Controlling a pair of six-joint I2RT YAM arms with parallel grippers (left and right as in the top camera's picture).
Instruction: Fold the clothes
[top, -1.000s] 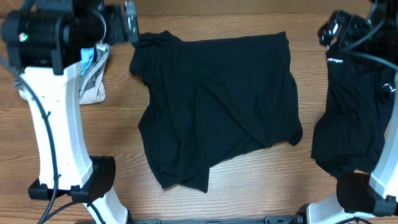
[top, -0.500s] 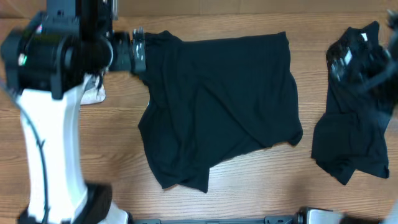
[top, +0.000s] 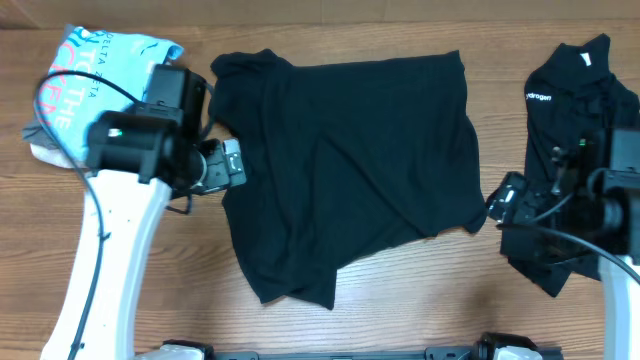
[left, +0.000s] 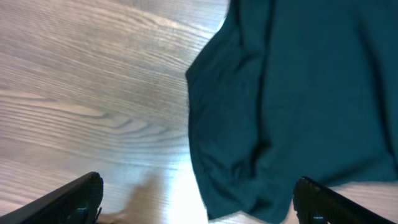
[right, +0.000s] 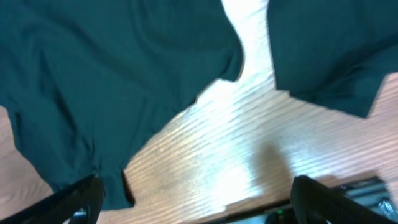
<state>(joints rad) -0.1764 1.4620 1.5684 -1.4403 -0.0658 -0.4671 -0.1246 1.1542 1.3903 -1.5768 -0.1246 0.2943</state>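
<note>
A large black shirt (top: 350, 170) lies spread flat in the middle of the table. A second black shirt (top: 575, 130) with a white neck tag and a small white logo lies crumpled at the right. A light-blue lettered tee (top: 90, 80) lies on a grey garment at the back left. My left gripper (top: 232, 165) is open and empty beside the large shirt's left edge, and its wrist view shows that edge (left: 298, 93) between the fingers (left: 199, 208). My right gripper (top: 505, 205) is open and empty between the two black shirts; the fingers (right: 199, 202) are over bare wood.
The wooden table (top: 420, 300) shows bare wood along the front and at the left. The right wrist view shows the large shirt's corner (right: 112, 81) on the left and the second shirt (right: 329, 50) on the right, with the table's front edge below.
Both arms have swung from the back corners toward the middle of the table. The left arm uncovered the light-blue tee. The right arm came down over the second shirt's lower part.
</note>
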